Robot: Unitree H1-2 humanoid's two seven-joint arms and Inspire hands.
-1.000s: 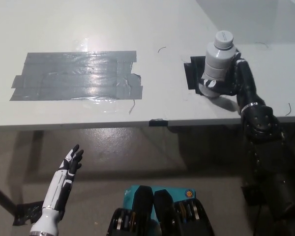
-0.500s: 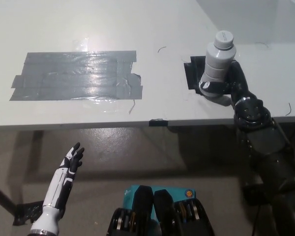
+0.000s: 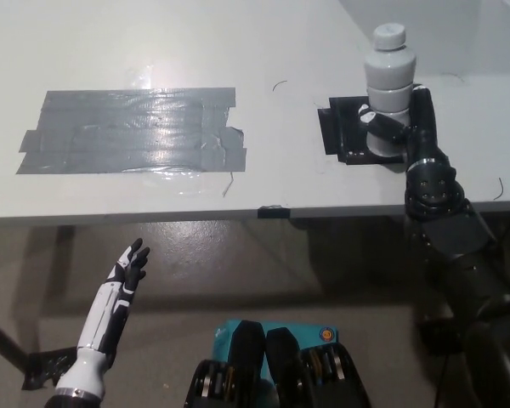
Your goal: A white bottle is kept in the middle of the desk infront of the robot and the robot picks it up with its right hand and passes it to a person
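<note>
The white bottle (image 3: pixel 388 78) with its white cap stands upright on the black patch (image 3: pixel 347 132) on the grey desk (image 3: pixel 263 51). My black right hand (image 3: pixel 405 129) is shut on its lower body, wrapping it from the right side. The bottle's base shows below the thumb. My white left hand (image 3: pixel 123 280) rests below the desk edge at the lower left, open with fingers spread and holding nothing.
A large rectangle of grey tape (image 3: pixel 132 129) covers the desk's left half. The desk's front edge (image 3: pixel 238 212) runs across the middle of the view, with brown floor below. A small black mark (image 3: pixel 274 211) sits on that edge.
The bottle has moved farther from me and right, going from tilted to upright, still held by my right hand. My right hand has come down. The left hand barely shifted.
</note>
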